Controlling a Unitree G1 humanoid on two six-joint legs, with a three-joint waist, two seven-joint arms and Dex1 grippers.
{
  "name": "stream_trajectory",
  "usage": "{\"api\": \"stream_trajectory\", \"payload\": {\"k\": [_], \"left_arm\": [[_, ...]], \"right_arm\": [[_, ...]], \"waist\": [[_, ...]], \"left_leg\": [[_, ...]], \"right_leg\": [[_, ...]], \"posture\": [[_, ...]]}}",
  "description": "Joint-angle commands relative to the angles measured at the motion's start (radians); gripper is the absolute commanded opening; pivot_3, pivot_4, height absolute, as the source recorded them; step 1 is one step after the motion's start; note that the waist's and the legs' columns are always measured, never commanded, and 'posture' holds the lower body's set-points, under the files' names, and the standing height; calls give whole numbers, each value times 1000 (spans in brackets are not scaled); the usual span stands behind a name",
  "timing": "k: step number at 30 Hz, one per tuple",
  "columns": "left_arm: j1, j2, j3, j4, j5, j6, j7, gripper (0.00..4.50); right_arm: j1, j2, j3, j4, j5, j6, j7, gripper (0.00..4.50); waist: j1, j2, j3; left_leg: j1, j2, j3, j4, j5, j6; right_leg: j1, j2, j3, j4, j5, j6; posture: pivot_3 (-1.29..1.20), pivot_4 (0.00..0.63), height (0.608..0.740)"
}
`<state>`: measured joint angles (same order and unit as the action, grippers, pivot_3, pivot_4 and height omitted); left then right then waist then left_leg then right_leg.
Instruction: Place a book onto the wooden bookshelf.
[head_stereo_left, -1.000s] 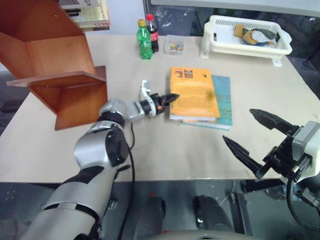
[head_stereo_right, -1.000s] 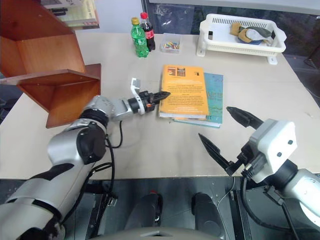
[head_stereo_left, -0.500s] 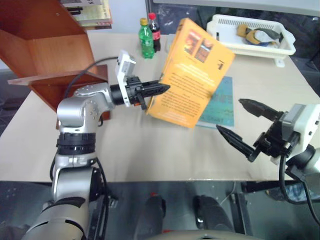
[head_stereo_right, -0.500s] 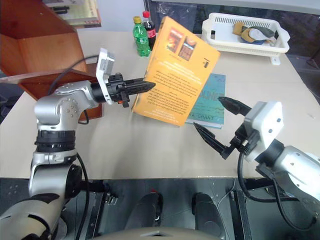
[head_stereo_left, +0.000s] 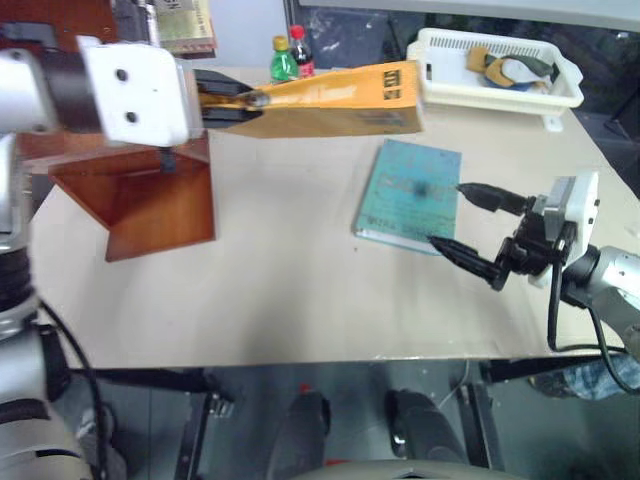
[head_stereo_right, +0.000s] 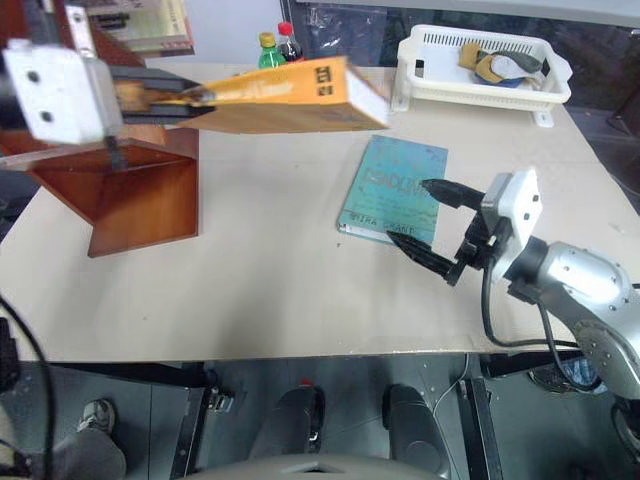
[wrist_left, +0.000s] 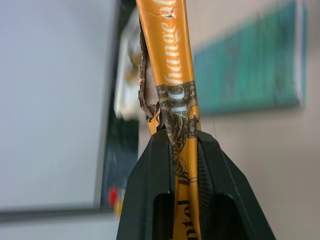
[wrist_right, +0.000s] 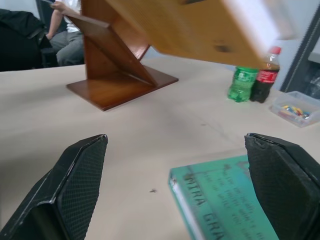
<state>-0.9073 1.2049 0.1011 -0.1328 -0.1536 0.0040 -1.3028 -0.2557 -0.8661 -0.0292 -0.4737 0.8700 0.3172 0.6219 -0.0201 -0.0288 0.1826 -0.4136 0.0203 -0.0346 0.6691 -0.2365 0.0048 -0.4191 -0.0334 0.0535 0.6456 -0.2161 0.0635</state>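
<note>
Beige table (head_stereo_left: 280, 290) under a dark background, with the bookshelf (head_stereo_left: 150, 195) standing at its left side, a reddish-brown unit of slanted panels on a flat base; pale books (head_stereo_right: 150, 25) lie on its upper part. Left gripper (head_stereo_left: 240, 100), raised above the table in front of the shelf, has its two black fingers (wrist_left: 150, 200) closed tight on the book (head_stereo_left: 340, 100), pinching the orange spine with dark lettering, as the left wrist view shows close up. Orange-yellow book is held clear of the table, roughly level and edge-on to the head camera, reaching from the gripper toward the right, its far end near a white basket (head_stereo_left: 500, 95). Teal book (head_stereo_left: 410, 190) lies flat on the table to the right of centre, well apart from the shelf. Right gripper (head_stereo_left: 465, 215) hovers at the teal book's right edge with its fingers (wrist_right: 75, 185) spread wide and nothing between them; the right wrist view looks between them across the teal book's corner toward the shelf. Green bottle (head_stereo_right: 268, 50) and a red-capped dark bottle (head_stereo_right: 288, 40) stand at the far edge behind the held book, with a small clear box (wrist_right: 295, 110) of coloured bits beside them. Basket holds tan and grey items; a seated person (wrist_right: 65, 25) shows beyond the shelf in the right wrist view
</note>
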Motion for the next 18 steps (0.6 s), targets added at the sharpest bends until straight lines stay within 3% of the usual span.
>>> {"api": "stream_trajectory", "payload": {"k": [1, 5, 10, 15, 18], "left_arm": [[-13, 131, 78, 38, 40, -15, -11, 316], [163, 276, 167, 159, 177, -79, 15, 316], [364, 269, 220, 407, 272, -278, 133, 316], [256, 177, 56, 737, 376, -527, 358, 316], [136, 129, -28, 856, 394, -588, 361, 316]], "right_arm": [[-78, 49, 15, 54, -46, -1, 74, 4500], [-134, 126, 52, 97, -98, 2, 126, 4500], [-150, 170, 47, 76, -122, 21, 136, 4500], [-136, 204, 37, 25, -134, 48, 110, 4500], [-108, 208, 18, -15, -139, 65, 92, 4500]], "waist": [[0, 0, 0], [0, 3, 1], [12, 2, 2], [4, 3, 1], [14, 6, 0]], "left_leg": [[0, 0, 0, 0, 0, 0], [0, 1, 1, -1, 0, 0], [-2, 1, 0, 0, 0, 0], [0, 2, 3, 0, 0, 0], [3, 1, 2, 0, 0, 0]], "right_leg": [[0, 0, 0, 0, 0, 0], [-1, 1, 0, 0, 0, 0], [-2, 1, -1, 2, 0, 0], [-4, 1, 0, 5, 0, 0], [-4, 1, 1, 13, -1, -1]], "posture": [[0, 150, 740], [0, 150, 740], [0, 150, 740], [0, 150, 740], [0, 150, 740]]}}
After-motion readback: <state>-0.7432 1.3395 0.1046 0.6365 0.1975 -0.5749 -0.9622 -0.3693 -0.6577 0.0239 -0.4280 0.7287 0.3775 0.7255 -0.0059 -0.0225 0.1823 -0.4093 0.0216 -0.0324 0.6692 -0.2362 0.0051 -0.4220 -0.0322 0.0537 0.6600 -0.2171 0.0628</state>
